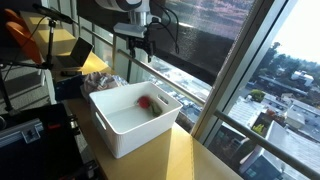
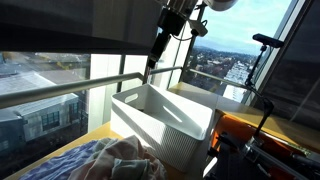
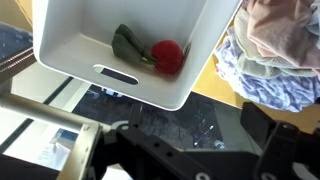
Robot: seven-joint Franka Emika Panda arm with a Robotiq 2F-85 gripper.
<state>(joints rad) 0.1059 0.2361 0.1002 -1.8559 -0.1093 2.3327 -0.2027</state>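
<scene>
With my gripper (image 1: 140,54) wide open and empty above the bin (image 1: 125,135), a skewed descent could have knocked its rim.

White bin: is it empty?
No, the wrist view shows a red object with a green stem-like part lying inside the white bin.

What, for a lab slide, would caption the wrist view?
Open gripper above a white bin holding a red-and-green object, with crumpled cloths beside it.
</scene>
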